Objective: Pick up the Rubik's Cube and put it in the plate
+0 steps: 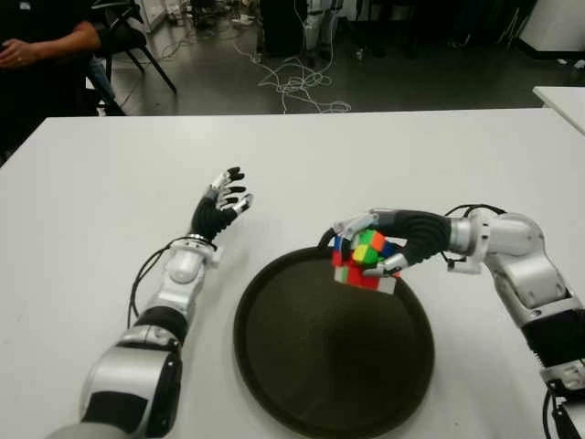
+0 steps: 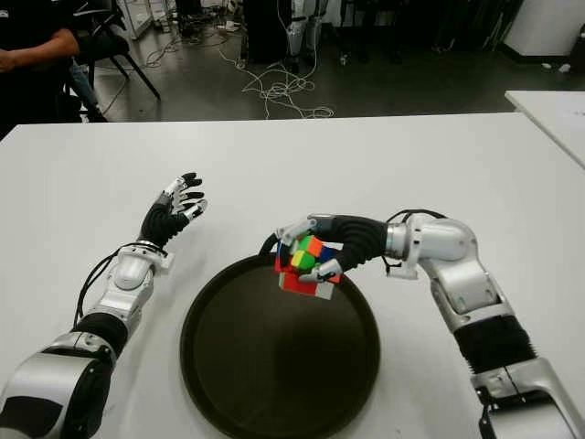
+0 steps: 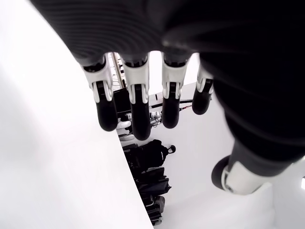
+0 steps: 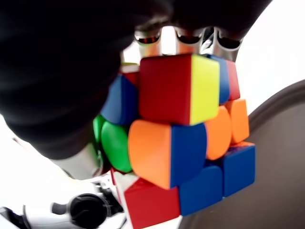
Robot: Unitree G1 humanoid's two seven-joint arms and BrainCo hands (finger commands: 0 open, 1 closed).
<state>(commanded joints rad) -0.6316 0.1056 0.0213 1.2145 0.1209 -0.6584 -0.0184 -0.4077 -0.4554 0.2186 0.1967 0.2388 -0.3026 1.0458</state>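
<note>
Right hand (image 1: 384, 247) sits over the far rim of the plate (image 1: 274, 366), fingers (image 1: 352, 222) wrapped around the Rubik's Cube (image 1: 364, 260). Thumb on the near side, the other fingers over the top and far side. The cube is clamped in the hand; whether its lower edge touches the plate cannot be told from the eye views. It shows at the plate's far edge, roughly mid-rim, slightly toward the robot's right.

Right wrist view: cube (image 4: 186, 143) fills the picture, faces scrambled — red, yellow, orange, blue and green tiles visible. Layers look twisted out of line, the cube is not squared up. Dark plate surface (image 4: 276, 157) shows behind and beside it.

Plate is round, dark, shallow, with a raised rim; it lies on the white table (image 1: 91, 183) straight ahead of the robot, nothing lying inside it.

Left hand (image 1: 222, 206) shows to the left of the plate, apart from it, palm turned inward, fingers (image 3: 106, 102) spread and only loosely bent, holding nothing. Left wrist view confirms: four fingertips extended, thumb off to one side, bare table beneath.

Background: a person's arm (image 1: 37, 46) at the far left corner beyond the table, a chair (image 1: 128, 37) next to it, loose cables (image 1: 292, 82) on the dark floor (image 1: 411, 82). Edge of a second white table (image 1: 562, 101) at far right.
</note>
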